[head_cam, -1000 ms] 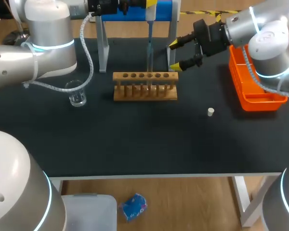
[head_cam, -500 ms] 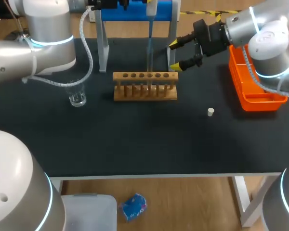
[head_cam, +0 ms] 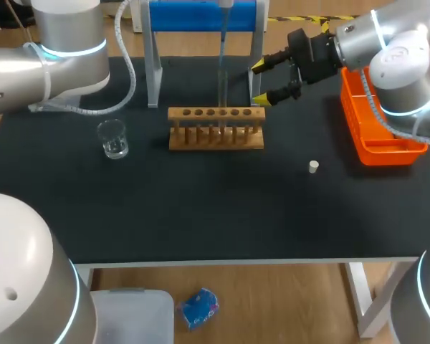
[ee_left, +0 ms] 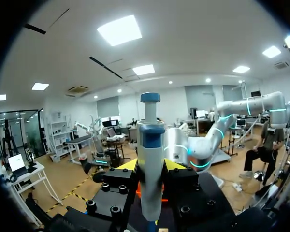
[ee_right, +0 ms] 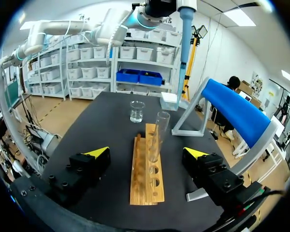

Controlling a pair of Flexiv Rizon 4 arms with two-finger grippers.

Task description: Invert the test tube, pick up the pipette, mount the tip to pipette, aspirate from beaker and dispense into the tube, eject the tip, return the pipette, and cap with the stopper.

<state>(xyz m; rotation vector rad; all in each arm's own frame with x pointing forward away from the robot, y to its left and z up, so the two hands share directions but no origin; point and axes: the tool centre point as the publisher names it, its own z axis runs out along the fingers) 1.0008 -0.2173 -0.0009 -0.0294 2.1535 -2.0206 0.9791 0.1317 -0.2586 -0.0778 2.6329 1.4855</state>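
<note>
Stopper: the stopper (head_cam: 313,166) lies loose on the bench (head_cam: 201,208), nearest me. Capping is not done.
Beaker: the beaker (head_cam: 113,139) stands left of the rack, well apart from both arms.
Test tube: the test tube (ee_right: 159,133) stands upright in the wooden rack (head_cam: 215,136), mouth up as far as I can see. I judge the inverting done.
Right end effector: the right end effector (head_cam: 259,82) hangs at the rack's right end, fingers spread and holding nothing.
Left end effector: the left end effector (ee_left: 151,166) is clamped on the pipette (ee_right: 185,29), held high by the blue stand (head_cam: 201,16).
Progress: the pickup looks done. A tip is mounted. Aspirating and dispensing look done; ejecting, returning and capping remain.
</note>
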